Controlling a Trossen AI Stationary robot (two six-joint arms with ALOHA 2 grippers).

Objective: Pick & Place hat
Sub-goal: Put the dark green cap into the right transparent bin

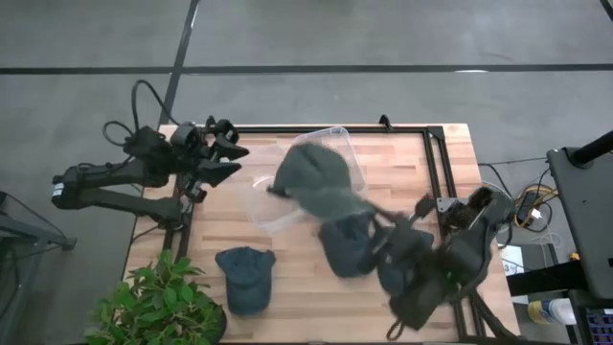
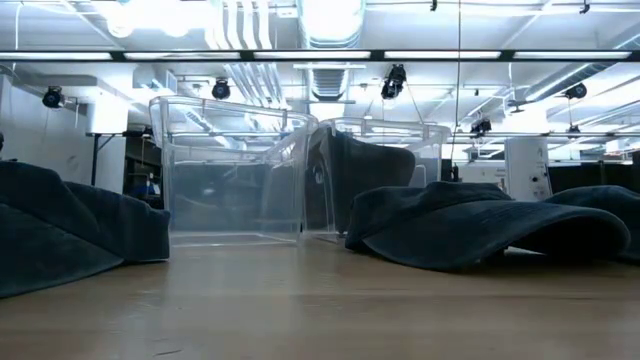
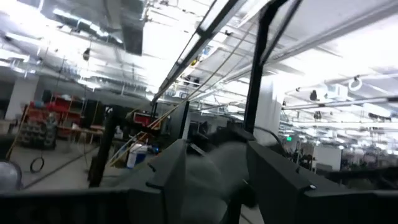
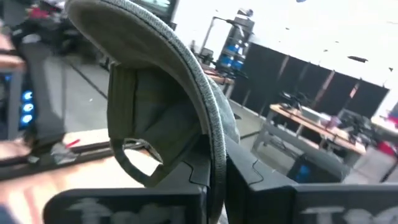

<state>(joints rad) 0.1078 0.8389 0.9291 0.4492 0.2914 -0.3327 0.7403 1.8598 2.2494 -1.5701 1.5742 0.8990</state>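
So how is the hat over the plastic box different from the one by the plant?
The gray-green hat hangs over the clear bin, pinched in the right gripper; the blue hat lies flat on the table, untouched. The gray-green one looks larger. Both are soft caps.

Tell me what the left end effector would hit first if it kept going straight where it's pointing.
Seen from above, the left end effector aims at the clear bin; its wrist view shows the gray-green hat ahead, so it may hit that first.

Hat (image 2: 60,235) cut off at low view's edge; bin (image 2: 235,170) contents maybe hidden.
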